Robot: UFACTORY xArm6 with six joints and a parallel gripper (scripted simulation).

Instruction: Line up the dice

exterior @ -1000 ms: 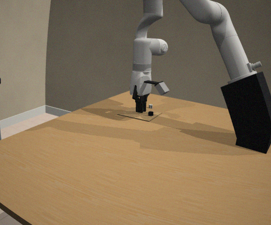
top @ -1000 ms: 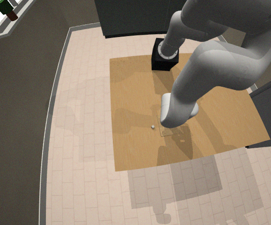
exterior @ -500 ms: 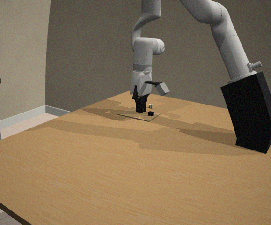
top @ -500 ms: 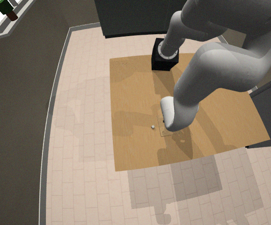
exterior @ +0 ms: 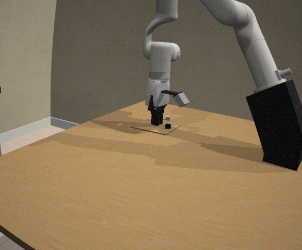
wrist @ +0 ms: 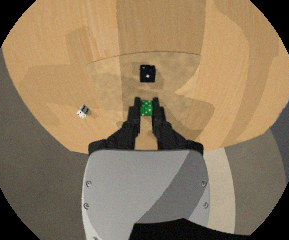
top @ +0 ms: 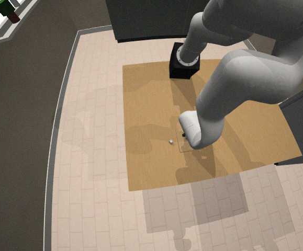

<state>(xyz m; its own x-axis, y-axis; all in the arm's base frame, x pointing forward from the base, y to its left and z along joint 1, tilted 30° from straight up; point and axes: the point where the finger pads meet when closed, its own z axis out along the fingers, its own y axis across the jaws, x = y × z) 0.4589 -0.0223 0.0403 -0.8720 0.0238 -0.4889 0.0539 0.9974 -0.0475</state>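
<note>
A: Where is the tool (wrist: 146, 108)?

B: Low over the mat (exterior: 145, 129), near the middle of the tabletop (exterior: 118, 188), pointing straight down. Its fingers are clamped on the green die (wrist: 146, 108).

A: Is that die touching the mat?

B: I cannot tell; in the exterior view the fingertips reach about to the mat's surface.

A: And the other dice?

B: The black die (wrist: 147, 74) lies on the mat, just beside the tool on the side toward the base (top: 176, 70). The white die (top: 170, 141) sits on the bare tabletop, off the mat, just beside it.
</note>
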